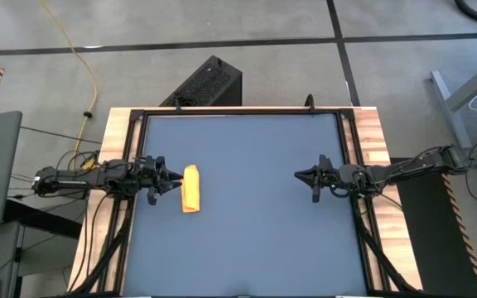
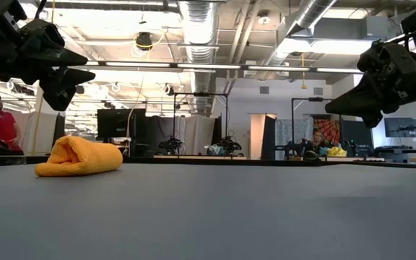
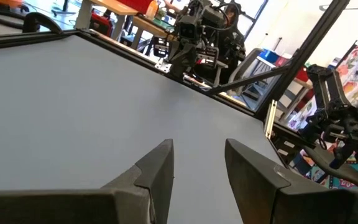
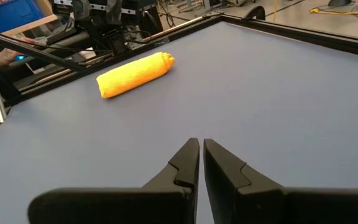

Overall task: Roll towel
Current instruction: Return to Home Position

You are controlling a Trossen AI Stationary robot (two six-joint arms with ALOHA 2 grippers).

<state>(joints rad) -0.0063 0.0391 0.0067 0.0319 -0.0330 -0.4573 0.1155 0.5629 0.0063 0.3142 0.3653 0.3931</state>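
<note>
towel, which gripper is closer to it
Left. The left gripper sits just beside the rolled towel, raised off the table, not touching it; the right gripper is far off on the table's opposite side.

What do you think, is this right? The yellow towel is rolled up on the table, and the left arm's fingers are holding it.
Not quite. The towel is rolled up on the table, but the left arm's fingers aren't holding it: the low view shows them in the air above it.
</note>
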